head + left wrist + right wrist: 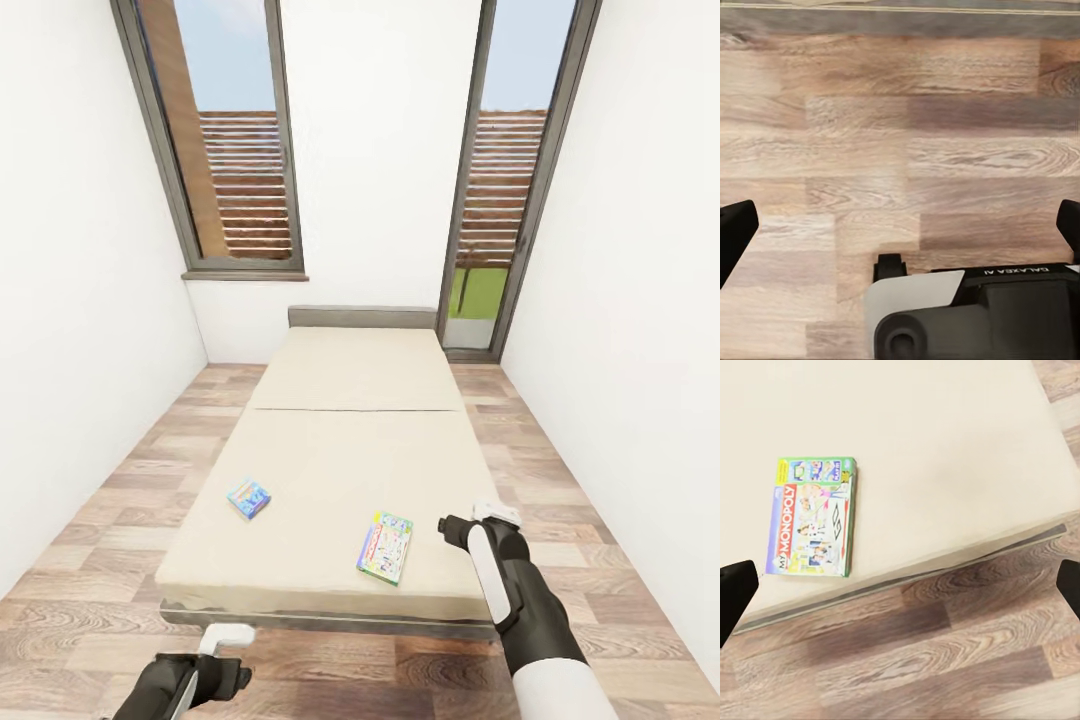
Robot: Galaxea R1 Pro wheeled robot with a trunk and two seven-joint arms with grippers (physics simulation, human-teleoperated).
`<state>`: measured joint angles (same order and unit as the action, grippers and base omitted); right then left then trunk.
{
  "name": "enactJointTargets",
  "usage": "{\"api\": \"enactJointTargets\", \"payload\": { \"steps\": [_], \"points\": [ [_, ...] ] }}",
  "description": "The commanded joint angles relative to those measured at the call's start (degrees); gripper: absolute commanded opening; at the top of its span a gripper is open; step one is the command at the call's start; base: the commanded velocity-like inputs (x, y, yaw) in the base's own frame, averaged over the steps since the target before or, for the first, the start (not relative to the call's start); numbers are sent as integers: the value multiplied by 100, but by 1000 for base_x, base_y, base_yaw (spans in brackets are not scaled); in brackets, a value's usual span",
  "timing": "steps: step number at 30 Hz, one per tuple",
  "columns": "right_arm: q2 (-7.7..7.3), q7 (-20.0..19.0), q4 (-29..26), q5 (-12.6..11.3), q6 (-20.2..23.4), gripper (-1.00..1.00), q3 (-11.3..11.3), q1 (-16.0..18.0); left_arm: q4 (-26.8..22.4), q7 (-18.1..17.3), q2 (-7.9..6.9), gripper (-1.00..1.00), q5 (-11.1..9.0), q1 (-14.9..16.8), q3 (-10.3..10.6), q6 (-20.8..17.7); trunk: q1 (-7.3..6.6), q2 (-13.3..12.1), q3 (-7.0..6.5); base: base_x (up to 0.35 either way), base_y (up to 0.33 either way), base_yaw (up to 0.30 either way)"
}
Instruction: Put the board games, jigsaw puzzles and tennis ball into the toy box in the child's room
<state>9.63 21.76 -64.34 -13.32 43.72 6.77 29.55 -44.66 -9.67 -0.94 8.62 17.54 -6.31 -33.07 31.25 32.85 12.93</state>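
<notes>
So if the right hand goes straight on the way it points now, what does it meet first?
Probably the foot edge of the bed, or the wood floor just before it; depth is unclear. The board game lies off to one side.

Bright, even daylight from two windows (240, 150). Soft shadow under bed (350, 440) edge. No glare. Wide-angle stretching at head-view edges. Slight softness in wrist views; floor (900, 135) grain legible.
</notes>
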Motion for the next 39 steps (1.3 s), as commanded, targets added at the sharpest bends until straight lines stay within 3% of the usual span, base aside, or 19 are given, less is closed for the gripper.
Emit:
{"api": "enactJointTargets", "payload": {
  "steps": [1,4,8,16,39],
  "points": [
    [14,47,-12,-62,29,100,4,14,210,-52,-5,100,52,4,-188,228,2,9,10,0,0,0],
    [37,62,9,-89,99,100,-1,231,601,-46,5,100,55,4,-476,647,2,9,10,0,0,0],
    [37,77,182,-102,423,100,-11,581,765,-45,20,100,75,4,-582,821,2,9,10,0,0,0],
    [37,-4,768,-95,675,100,-16,733,1054,-44,31,100,78,4,-613,1182,2,9,10,60,0,0],
    [37,-63,765,-111,665,100,-27,719,1261,-44,128,100,118,4,-609,1271,2,9,10,144,0,0]
  ]
}}
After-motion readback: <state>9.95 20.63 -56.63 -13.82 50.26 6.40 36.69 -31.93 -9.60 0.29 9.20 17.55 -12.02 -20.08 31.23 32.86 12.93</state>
